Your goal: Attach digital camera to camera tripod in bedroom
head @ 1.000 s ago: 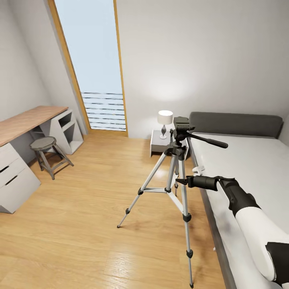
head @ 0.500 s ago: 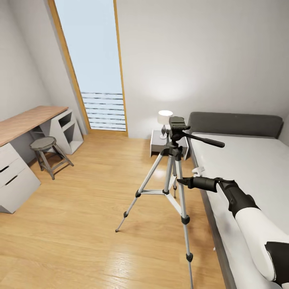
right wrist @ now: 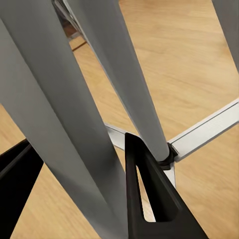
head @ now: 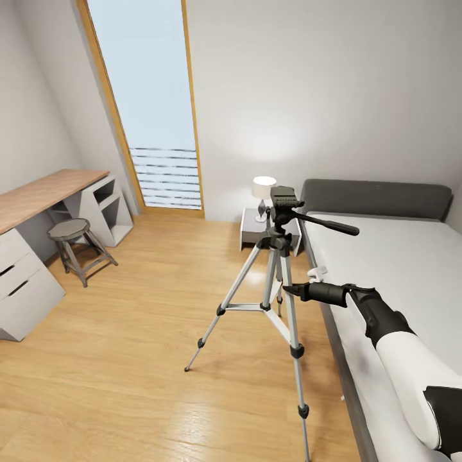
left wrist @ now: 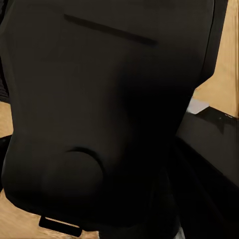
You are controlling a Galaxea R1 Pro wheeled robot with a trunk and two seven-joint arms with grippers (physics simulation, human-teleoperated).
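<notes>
The camera tripod (head: 281,269) stands on the wood floor beside the bed, silver-grey legs spread, black head (head: 283,196) with its long handle (head: 328,224) pointing over the mattress. My right gripper (head: 289,290) reaches in from the right at mid-height of the legs. In the right wrist view its black fingers (right wrist: 149,199) sit on either side of a grey leg (right wrist: 64,94), which spans the gap, so the right gripper (right wrist: 79,142) is shut on it. A big black shape (left wrist: 104,114) sits very close in the left wrist view; I cannot tell whether it is the digital camera.
A bed (head: 398,269) with a grey headboard runs along the right. A nightstand (head: 252,228) with a lamp (head: 264,188) stands behind the tripod. A stool (head: 72,234) and the wood-topped desk (head: 38,192) are at the left, by the tall window (head: 151,96).
From one second to half a second ago the tripod shifted a little to the left while my right gripper stayed almost still. Since then nothing has moved.
</notes>
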